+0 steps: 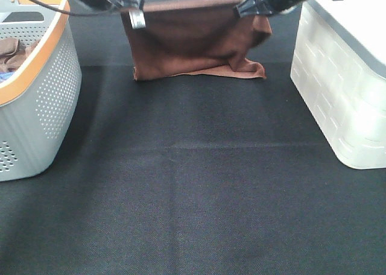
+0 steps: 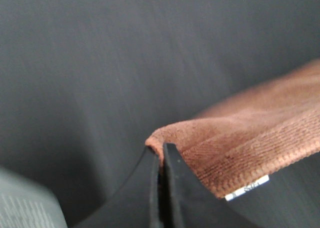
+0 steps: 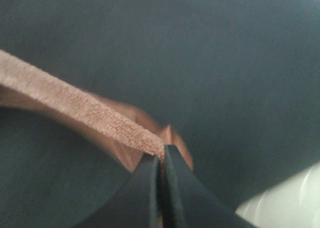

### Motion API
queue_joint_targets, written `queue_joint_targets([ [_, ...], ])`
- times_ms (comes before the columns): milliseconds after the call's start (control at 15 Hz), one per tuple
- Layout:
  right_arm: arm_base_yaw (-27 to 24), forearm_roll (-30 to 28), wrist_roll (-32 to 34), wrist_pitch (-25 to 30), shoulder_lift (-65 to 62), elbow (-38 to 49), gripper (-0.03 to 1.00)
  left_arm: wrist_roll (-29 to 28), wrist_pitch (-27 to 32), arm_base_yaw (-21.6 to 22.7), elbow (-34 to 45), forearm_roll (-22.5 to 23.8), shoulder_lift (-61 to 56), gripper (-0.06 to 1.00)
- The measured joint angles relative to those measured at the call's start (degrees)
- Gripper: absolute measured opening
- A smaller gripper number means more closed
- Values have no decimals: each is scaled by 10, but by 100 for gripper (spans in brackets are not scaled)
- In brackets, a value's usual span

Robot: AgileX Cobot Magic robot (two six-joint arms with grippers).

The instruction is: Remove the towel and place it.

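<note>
The reddish-brown towel hangs stretched between both grippers at the back of the table, its lower edge trailing on the black cloth. My left gripper is shut on the towel's upper left corner. My right gripper is shut on the upper right corner. In the left wrist view the black fingers pinch the towel beside its small white tag. The right wrist view has the fingers clamped on the towel's hemmed edge.
A grey perforated basket with an orange rim stands at the left, holding other cloths. At the right stands a white lidded bin. Black cloth covers the table in front.
</note>
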Motion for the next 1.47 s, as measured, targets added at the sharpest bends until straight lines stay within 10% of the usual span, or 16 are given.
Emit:
queue_joint_targets([
  [467, -1, 113, 0, 265, -1, -1, 0, 30, 299, -2, 0, -175, 0, 0],
  [1467, -2, 191, 0, 474, -2, 12, 0, 29, 464, -67, -1, -116, 0, 0],
])
